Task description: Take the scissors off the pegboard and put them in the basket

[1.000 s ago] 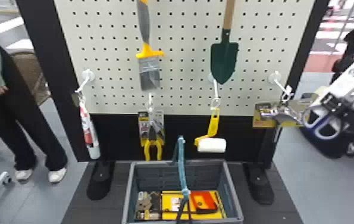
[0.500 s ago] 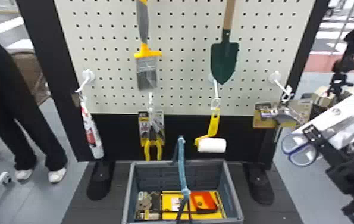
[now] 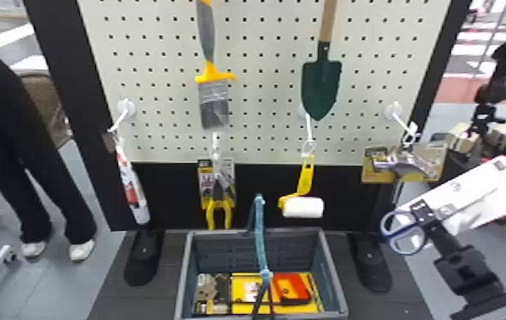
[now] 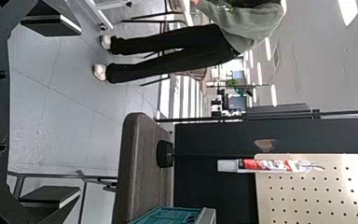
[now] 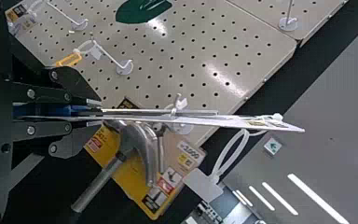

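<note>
At the head view's right, my right gripper [image 3: 428, 217] is shut on the scissors [image 3: 404, 232], which hang on their white card with the blue handles toward the basket side. They are off the pegboard [image 3: 264, 59], right of and higher than the grey basket [image 3: 336, 278]. In the right wrist view, the right gripper [image 5: 94, 112] pinches the scissors' card [image 5: 242, 122], seen edge-on, blue handle between the fingers. In the left wrist view, part of the left arm's dark body lies along the left edge.
A hammer [image 3: 400, 164] on a card hangs near the held scissors. Pliers [image 3: 218, 208], a paint roller [image 3: 302, 206] and a tube [image 3: 132, 187] hang lower on the board. The blue handle [image 3: 260, 238] stands up over the basket, which holds packaged items [image 3: 249, 293].
The right gripper has swung in from the right edge with the scissors, first leftward and down, then slightly farther left. The card has tilted less steeply. The basket has not moved.
</note>
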